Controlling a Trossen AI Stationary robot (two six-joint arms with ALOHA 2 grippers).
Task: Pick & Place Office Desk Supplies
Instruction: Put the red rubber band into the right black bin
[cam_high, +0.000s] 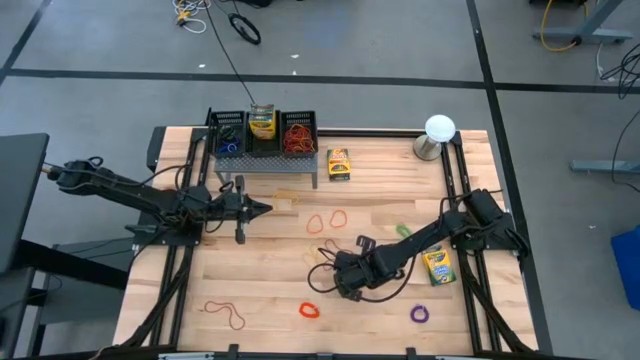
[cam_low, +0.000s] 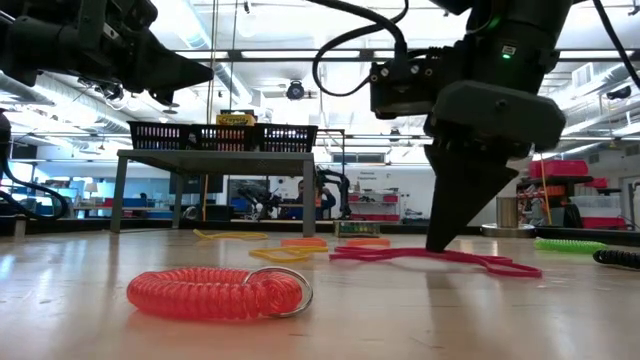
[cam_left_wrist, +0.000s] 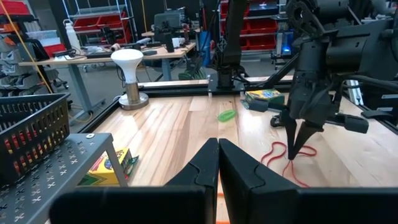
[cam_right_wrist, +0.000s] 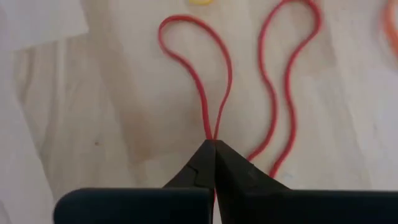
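Right gripper (cam_right_wrist: 214, 144) pinches red rubber band (cam_right_wrist: 219, 81); band's near end hidden.

Rubber band (cam_right_wrist: 214, 81): red
Coiled loop (cam_low: 215, 293): translucent red
Crayon box (cam_high: 339, 164): yellow and green
Lamp bulb: white
Table (cam_high: 270, 290): pale wood grain
Basket (cam_high: 263, 133): black mesh
Right gripper (cam_right_wrist: 214, 152): black

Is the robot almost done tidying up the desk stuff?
Not yet. Done: the black baskets on the little stand already hold blue bands, a crayon box and red bands. In hand: the right gripper is pinched shut on a red rubber band lying on the table. The left gripper waits shut beside the stand. Left: two crayon boxes and several loose bands, like the purple one.
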